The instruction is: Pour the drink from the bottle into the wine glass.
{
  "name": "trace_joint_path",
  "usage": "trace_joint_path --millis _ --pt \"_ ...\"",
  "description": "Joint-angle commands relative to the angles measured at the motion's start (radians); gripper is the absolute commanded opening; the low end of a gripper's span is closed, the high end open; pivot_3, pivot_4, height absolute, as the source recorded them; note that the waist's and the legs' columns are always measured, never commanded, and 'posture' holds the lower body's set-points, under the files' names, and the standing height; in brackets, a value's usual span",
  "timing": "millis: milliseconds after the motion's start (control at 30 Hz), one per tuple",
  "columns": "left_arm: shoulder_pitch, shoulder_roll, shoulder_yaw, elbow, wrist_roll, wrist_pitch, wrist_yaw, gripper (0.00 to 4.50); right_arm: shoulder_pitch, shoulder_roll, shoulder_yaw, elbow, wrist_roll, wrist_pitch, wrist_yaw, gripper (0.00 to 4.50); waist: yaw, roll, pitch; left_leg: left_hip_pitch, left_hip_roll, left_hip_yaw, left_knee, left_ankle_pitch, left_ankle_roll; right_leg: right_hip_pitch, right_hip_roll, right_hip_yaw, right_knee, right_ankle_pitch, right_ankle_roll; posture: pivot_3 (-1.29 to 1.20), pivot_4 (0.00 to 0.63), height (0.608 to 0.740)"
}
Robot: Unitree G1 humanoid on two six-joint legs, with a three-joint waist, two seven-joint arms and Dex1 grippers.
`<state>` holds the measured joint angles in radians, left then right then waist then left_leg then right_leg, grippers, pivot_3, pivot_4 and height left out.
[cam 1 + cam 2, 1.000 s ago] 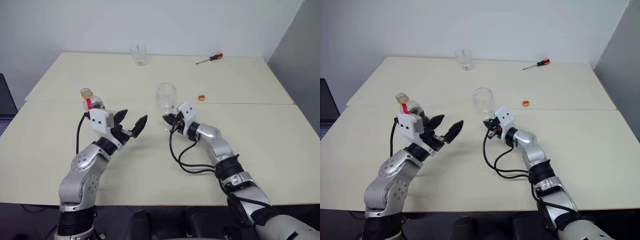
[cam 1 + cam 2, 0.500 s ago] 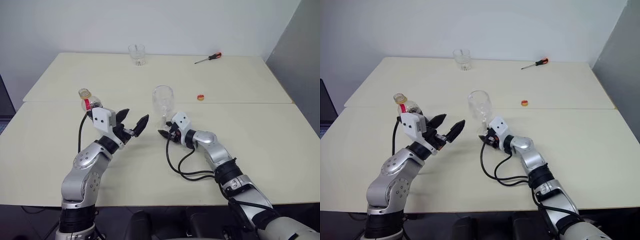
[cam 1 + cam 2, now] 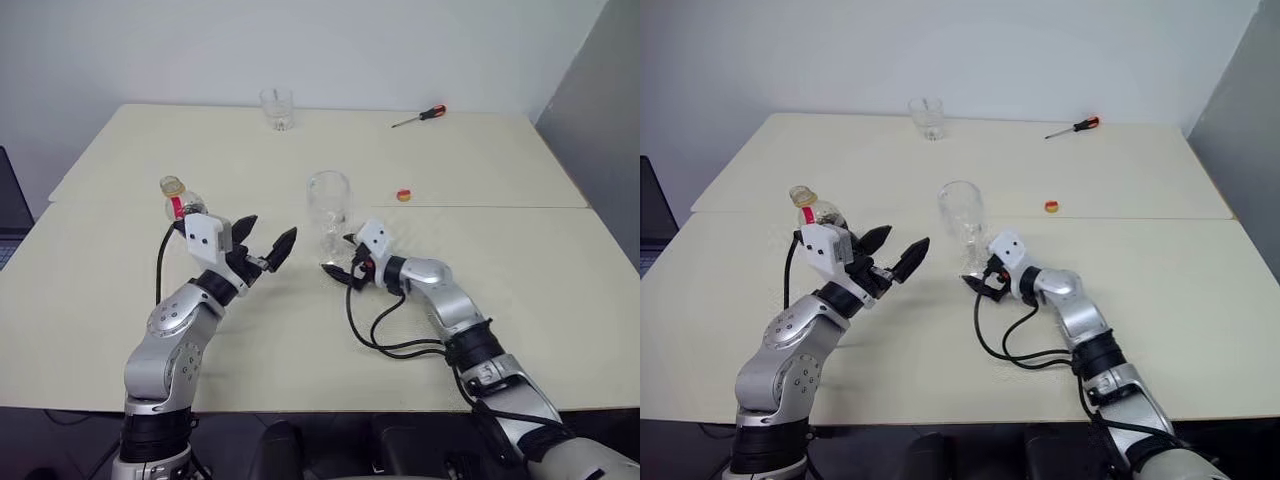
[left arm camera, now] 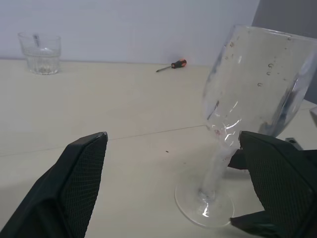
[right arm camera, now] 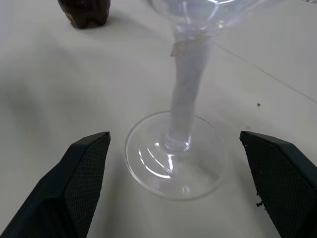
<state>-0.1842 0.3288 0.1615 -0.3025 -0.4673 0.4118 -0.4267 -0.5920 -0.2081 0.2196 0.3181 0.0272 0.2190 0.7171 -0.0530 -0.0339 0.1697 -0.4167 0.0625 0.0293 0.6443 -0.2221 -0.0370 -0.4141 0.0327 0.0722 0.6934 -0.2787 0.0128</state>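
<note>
- Your right tool [image 3: 345, 272] sits low over the worktop [image 3: 520, 250], fingers spread wide and empty. The wine glass [image 3: 329, 205] stands upright just beyond its tips; in the right wrist view the stem and round foot lie between the two fingers without touching either.
- The glass bowl looks empty and clear. No drink in it yet, so the pour is not begun.
- The bottle [image 3: 178, 200] stands upright on your left side of the worktop, behind the left wrist housing. Its long axis is vertical, the neck is uncapped, and the dark drink fills the lower body.
- Your left tool [image 3: 262, 243] is open wide, holds nothing, and is raised off the worktop. It points across toward the glass, so the bottle lies behind and to the outer side of its fingers, not ahead of them.
- Judgement: the left arm is much the nearer to the bottle. To take it, the left wrist must draw back and turn outward so the open fingers face the bottle's body.
- A small yellow-and-red cap [image 3: 403, 195] lies on the worktop beyond the right arm, well apart from the bottle. A tumbler [image 3: 277, 109] and a screwdriver [image 3: 420, 116] rest near the far edge.
</note>
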Motion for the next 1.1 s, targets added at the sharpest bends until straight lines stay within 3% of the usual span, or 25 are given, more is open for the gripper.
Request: trace_joint_path --millis 33,300,400,533,733,1100 --pt "0.035 0.015 0.023 -0.038 0.013 -0.036 0.000 4.50 0.051 -0.084 -0.042 -0.191 0.052 0.090 0.055 4.48 0.003 0.000 0.000 0.000 0.000 0.000 0.000 0.000 0.000 0.000 0.000 0.000 -0.001 0.000 0.000 0.00 0.150 0.740" --pt "0.181 0.004 0.061 -0.089 0.086 -0.142 0.055 4.50 0.158 -0.344 -0.181 -0.487 0.220 0.301 0.182 4.48 0.004 0.000 0.001 0.000 0.001 0.000 -0.002 0.000 0.000 0.000 -0.001 0.000 -0.004 -0.001 0.001 0.00 0.150 0.740" --pt "0.210 -0.058 0.034 -0.090 0.160 -0.195 0.143 4.50 0.111 -0.471 -0.292 -0.493 0.300 0.368 0.236 4.48 0.006 0.000 0.002 0.001 0.000 -0.001 -0.001 0.000 0.000 0.003 -0.001 0.000 -0.006 0.000 0.001 0.00 0.150 0.740" --pt "0.263 -0.131 0.017 -0.132 0.212 -0.207 0.229 4.50 -0.016 -0.546 -0.364 -0.506 0.418 0.462 0.268 4.48 -0.001 0.000 0.002 0.001 0.000 0.002 0.000 0.000 0.000 0.005 -0.001 0.001 -0.012 0.004 0.004 0.00 0.150 0.740" --pt "0.294 -0.143 0.038 -0.158 0.234 -0.204 0.273 4.50 -0.156 -0.543 -0.393 -0.594 0.597 0.601 0.256 4.48 0.001 0.000 0.002 0.000 0.001 0.000 -0.002 0.000 0.000 0.005 -0.001 0.001 -0.013 0.002 0.001 0.00 0.150 0.740" --pt "0.206 -0.157 0.131 -0.118 0.249 -0.175 0.399 4.50 -0.237 -0.500 -0.339 -0.670 0.711 0.707 0.179 4.48 0.008 -0.001 0.002 -0.001 0.000 0.002 -0.001 0.000 0.000 0.004 -0.002 0.000 -0.013 0.002 0.002 0.00 0.150 0.740"
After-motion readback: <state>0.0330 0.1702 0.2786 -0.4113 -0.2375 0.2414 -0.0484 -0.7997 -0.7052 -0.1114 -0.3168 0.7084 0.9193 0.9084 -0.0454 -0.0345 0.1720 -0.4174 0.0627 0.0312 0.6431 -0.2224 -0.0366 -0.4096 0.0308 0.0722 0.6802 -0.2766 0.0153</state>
